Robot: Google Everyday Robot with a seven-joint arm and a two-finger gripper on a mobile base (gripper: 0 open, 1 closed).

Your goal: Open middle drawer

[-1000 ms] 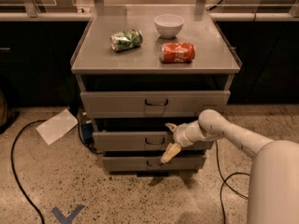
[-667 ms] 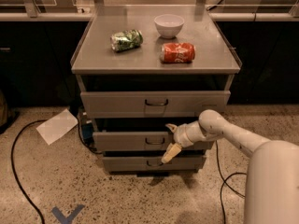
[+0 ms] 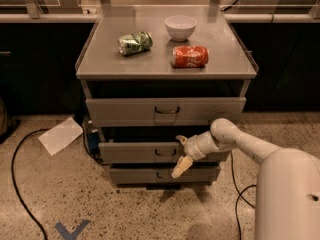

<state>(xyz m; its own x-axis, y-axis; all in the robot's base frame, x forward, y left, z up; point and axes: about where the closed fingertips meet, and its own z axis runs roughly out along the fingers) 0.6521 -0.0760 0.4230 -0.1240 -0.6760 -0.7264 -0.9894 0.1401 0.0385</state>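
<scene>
The middle drawer (image 3: 130,153) is a long low grey front with a small dark wire handle (image 3: 165,152) at its centre, set between the taller top drawer (image 3: 120,112) and the narrow bottom drawer (image 3: 135,175). It stands slightly forward of the cabinet frame. My gripper (image 3: 180,154) is at the drawer front, just right of the handle. Its fingers are spread, one above the handle's height and one pale finger (image 3: 181,167) hanging below the drawer's lower edge. Nothing is held between them.
On the cabinet top (image 3: 100,64) lie a crushed green can (image 3: 135,42), a red can (image 3: 189,56) on its side and a white bowl (image 3: 180,27). A sheet of paper (image 3: 60,135) and black cables (image 3: 20,184) lie on the floor to the left.
</scene>
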